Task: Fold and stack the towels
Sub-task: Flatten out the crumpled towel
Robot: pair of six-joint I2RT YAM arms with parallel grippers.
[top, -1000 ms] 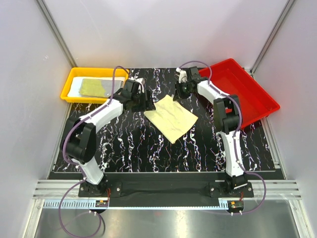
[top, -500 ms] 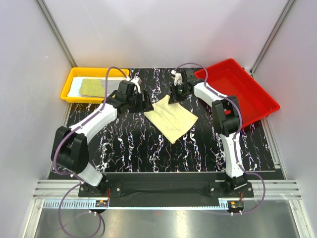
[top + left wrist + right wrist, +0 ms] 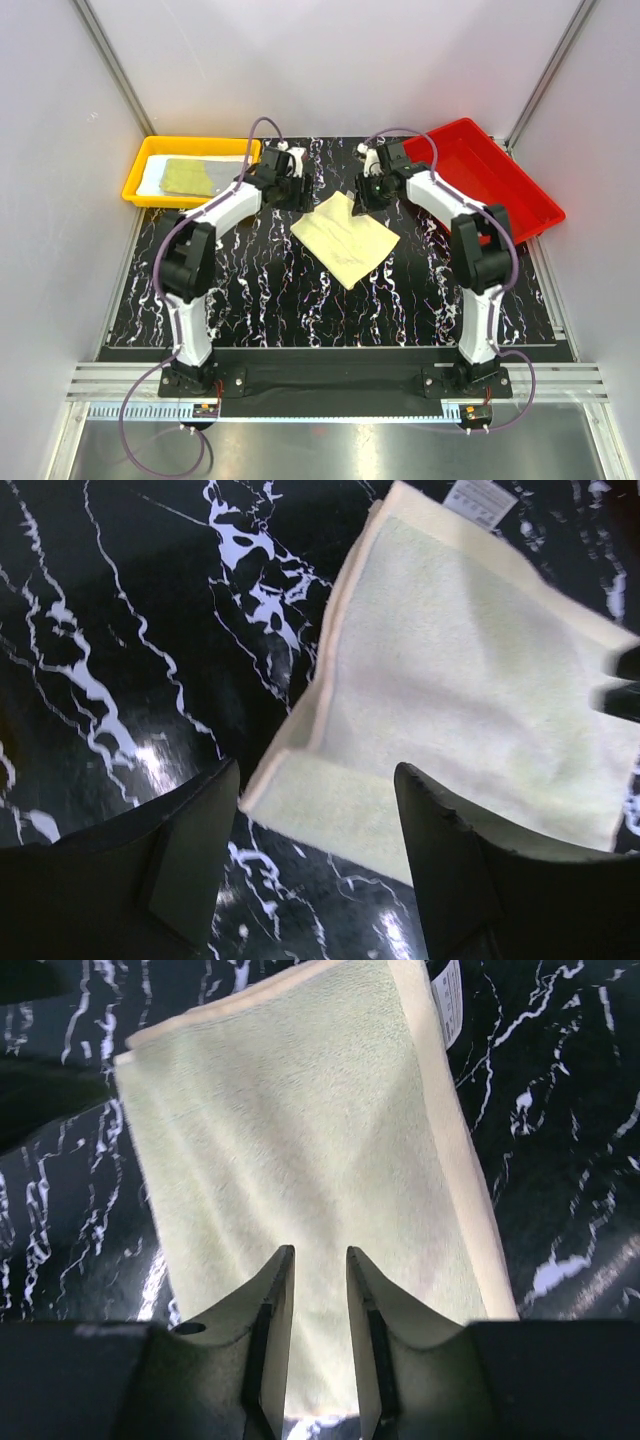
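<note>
Top view: yellow towel [image 3: 345, 238] lies flat as a diamond mid-table [image 3: 270, 300], on the black marbled top, apart from both trays. L gripper [image 3: 298, 193] sits just beside its upper-left edge, R gripper [image 3: 363, 193] at its far corner; both arms reach fwd w/ elbows out. Yellow tray [image 3: 135, 190] at far left holds folded towels [image 3: 188, 177], an olive-yellow one on a pale one. Red tray [image 3: 485, 175] sits at far right, behind the R arm. L wrist view: L gripper [image 3: 318, 775] is spread wide, dark fingers [image 3: 195, 850] either side of the towel's [image 3: 470, 680] near corner, which rests on the table [image 3: 120, 600] btwn them; nothing is clamped. One strip of that corner looks doubled over. A white label [image 3: 480, 498] shows at the towel's top edge. Dark bits at the right edge are too cut off to tell what they are. R wrist view: R gripper [image 3: 318, 1252] hangs over the towel [image 3: 300, 1120], jaws a narrow slit apart, cloth showing thru the gap and nothing pinched that I can see. The towel runs away from the fingers, pale border down its right side, label [image 3: 447, 1000] at the far-right corner, table [image 3: 560, 1110] beyond.
</note>
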